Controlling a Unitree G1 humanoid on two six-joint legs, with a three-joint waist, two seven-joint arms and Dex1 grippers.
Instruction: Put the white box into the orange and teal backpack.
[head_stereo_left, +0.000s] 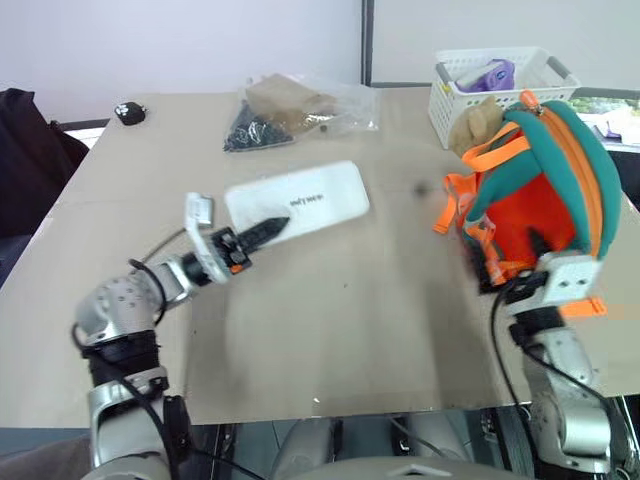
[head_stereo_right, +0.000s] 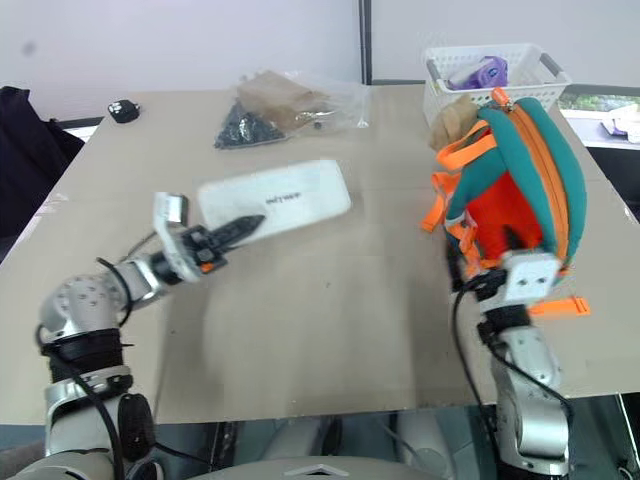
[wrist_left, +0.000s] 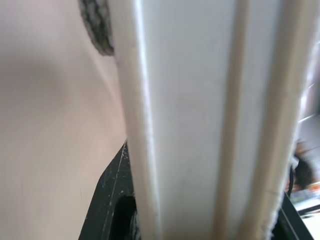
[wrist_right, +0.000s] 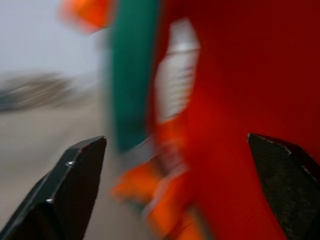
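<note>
Gripping white box (head_stereo_left: 297, 200), left pincer (head_stereo_left: 268, 230), backpack (head_stereo_left: 540, 190) upright

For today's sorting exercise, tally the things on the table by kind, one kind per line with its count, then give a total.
White box: 1
Orange and teal backpack: 1
White slotted basket: 1
Clear plastic bag of small parts: 1
Small black object near the far corner: 1
Total: 5
</note>
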